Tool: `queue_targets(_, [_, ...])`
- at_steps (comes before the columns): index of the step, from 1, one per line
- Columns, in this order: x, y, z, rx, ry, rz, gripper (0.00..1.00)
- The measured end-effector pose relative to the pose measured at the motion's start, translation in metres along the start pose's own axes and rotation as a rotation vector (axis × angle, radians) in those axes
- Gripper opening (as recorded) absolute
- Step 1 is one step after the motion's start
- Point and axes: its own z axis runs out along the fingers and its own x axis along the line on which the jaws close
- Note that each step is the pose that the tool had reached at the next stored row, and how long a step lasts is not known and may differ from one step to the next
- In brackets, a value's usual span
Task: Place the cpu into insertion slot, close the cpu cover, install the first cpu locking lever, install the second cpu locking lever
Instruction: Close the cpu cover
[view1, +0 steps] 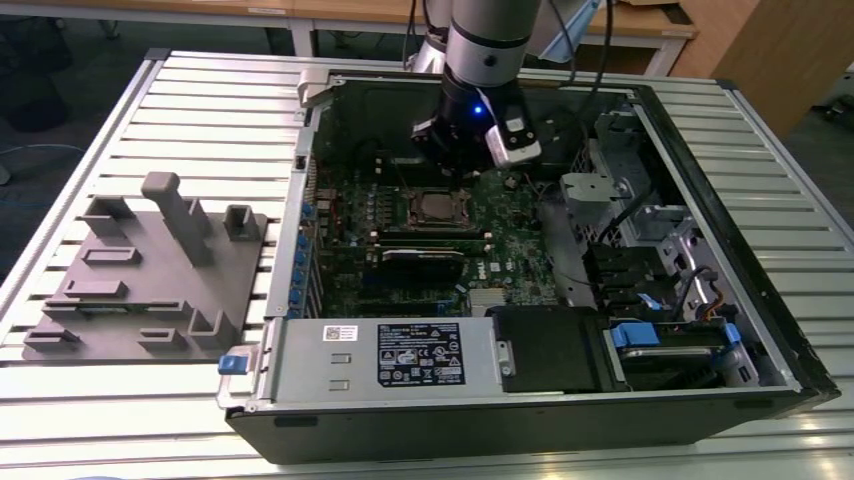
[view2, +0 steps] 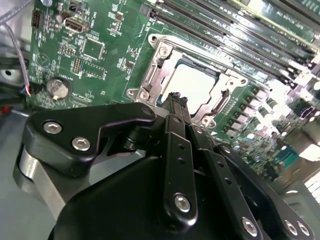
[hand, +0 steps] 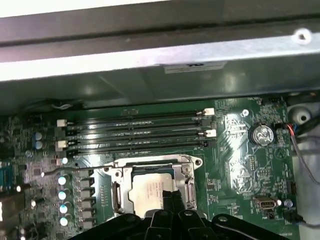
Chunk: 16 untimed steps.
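Inside the open case, the end effector (view2: 176, 99) hangs just over the slot (view2: 161, 46), fingers pressed together, holding nothing. The cpu (view2: 192, 82) lies in the slot, the cover (view2: 153, 75) flat around it.

My black jaws are covering one edge of the dull silver-tan square cpu (hand: 149, 191) and of the thin silvery cpu cover (hand: 185, 172) in the first wrist view. In the exterior view, the small dark insertion slot (view1: 434, 207) is showing too small for me to tell how that cover is lying.
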Motion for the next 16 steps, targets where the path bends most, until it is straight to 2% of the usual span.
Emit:
queue_targets(7, [0.0000,0.0000,0.0003,0.0005,-0.0078,-0.071,0.11])
queue_targets(10, [0.0001,0.0000,0.0003,0.0030,-0.0091,-0.085,0.11])
queue_targets(16, [0.0010,-0.0001,0.0003,0.0313,-0.0104,-0.085,0.11])
